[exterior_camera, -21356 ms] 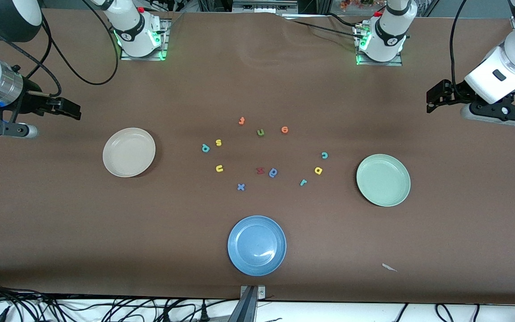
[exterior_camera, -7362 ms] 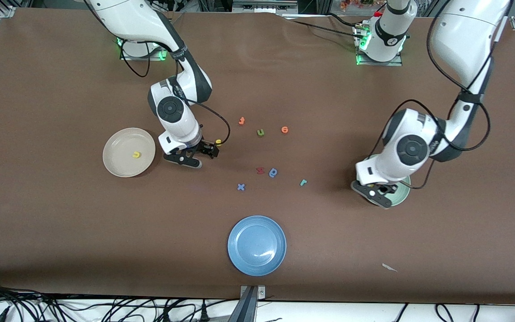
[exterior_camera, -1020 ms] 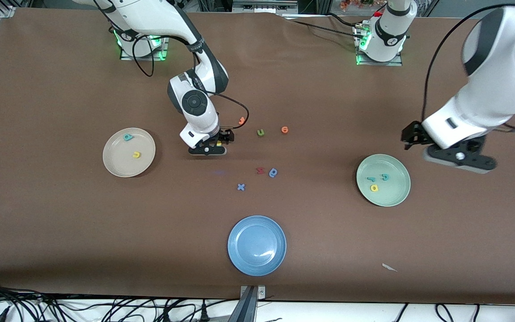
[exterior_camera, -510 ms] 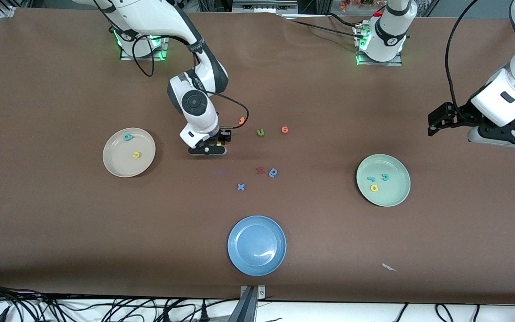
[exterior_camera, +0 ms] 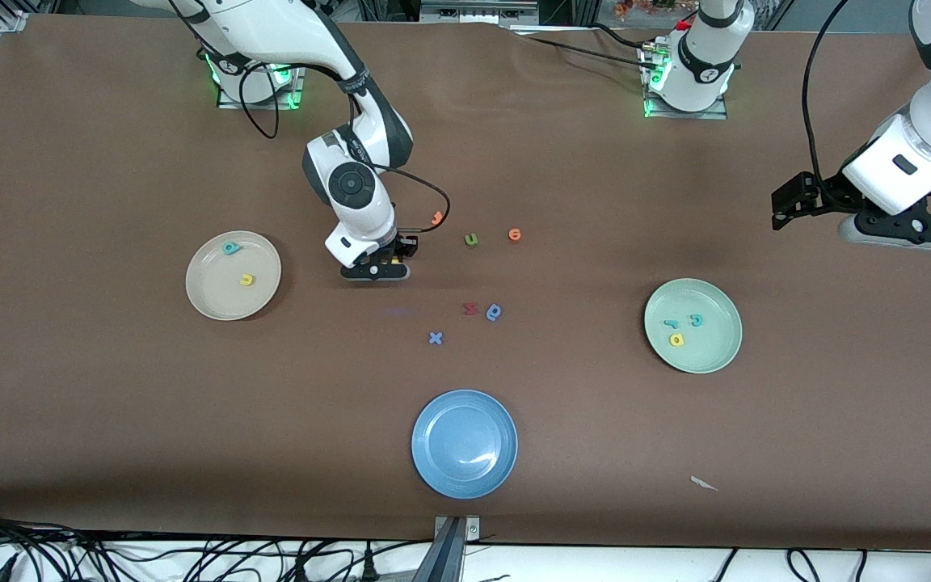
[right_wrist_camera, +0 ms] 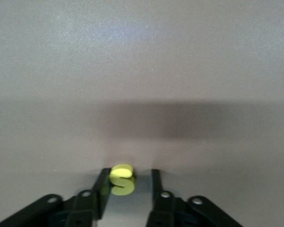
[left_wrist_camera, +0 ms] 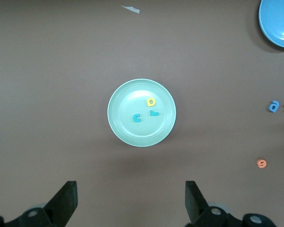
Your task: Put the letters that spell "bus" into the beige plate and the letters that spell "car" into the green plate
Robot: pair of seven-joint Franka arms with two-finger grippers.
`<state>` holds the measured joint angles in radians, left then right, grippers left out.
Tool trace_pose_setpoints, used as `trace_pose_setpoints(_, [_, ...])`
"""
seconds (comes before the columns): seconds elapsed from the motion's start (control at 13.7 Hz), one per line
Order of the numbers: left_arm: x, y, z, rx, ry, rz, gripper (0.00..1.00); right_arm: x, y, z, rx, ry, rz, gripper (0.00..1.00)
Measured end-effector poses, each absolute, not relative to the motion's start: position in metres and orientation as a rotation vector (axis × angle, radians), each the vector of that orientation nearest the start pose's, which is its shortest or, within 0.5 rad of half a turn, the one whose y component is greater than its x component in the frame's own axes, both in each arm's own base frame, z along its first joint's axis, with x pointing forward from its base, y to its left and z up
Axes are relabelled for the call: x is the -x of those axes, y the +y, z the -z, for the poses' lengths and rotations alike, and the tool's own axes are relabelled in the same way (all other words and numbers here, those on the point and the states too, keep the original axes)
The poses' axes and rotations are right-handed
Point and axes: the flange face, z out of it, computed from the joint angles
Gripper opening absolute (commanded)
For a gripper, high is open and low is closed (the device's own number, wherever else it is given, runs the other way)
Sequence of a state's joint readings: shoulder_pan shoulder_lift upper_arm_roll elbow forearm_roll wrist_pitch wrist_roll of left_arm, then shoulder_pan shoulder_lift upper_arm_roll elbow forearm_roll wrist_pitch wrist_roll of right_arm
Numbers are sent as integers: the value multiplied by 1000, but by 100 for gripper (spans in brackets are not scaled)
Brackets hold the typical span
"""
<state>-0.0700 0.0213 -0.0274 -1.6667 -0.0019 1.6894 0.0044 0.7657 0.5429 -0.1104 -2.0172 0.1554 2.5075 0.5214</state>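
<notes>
Yellow "s" (right_wrist_camera: 122, 179) lies flat on the tabletop (exterior_camera: 110, 404), between the beige plate (exterior_camera: 207, 295) and the loose letters mid-table. We see the right pincer (right_wrist_camera: 129, 172) down around it, narrowed but not clamped: one finger touches the letter and a gap shows at the other. The beige plate holds the teal "b" (exterior_camera: 231, 248) and the yellow "u" (exterior_camera: 247, 280), apart from each other. The green plate (exterior_camera: 708, 360) holds all three of its letters, "c" (exterior_camera: 696, 320), "r" (exterior_camera: 670, 324) and "a" (exterior_camera: 676, 339), close together. The left arm waits – its pincer (left_wrist_camera: 130, 185) hangs spread wide and empty over the tabletop at its own end, near the green plate.
</notes>
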Motion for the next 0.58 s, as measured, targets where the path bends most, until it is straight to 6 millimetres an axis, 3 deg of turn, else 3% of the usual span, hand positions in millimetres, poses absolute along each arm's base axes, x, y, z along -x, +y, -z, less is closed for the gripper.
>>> trace_pose_setpoints(0.22, [-549, -48, -572, 3137, 144, -30, 100, -473, 363, -177, 3138, -32, -86, 19])
trace_pose_setpoints(0.36, [-539, -43, -571, 3128, 146, -38, 100, -473, 364, -177, 3138, -32, -86, 13])
trace_pose_setpoints(0.44, [-537, -41, -571, 3109, 163, -37, 100, -473, 364, -177, 3138, -32, -86, 7])
trace_pose_setpoints(0.58, [-537, -43, -573, 3082, 200, -31, 100, -474, 364, -177, 3138, -31, -88, 7])
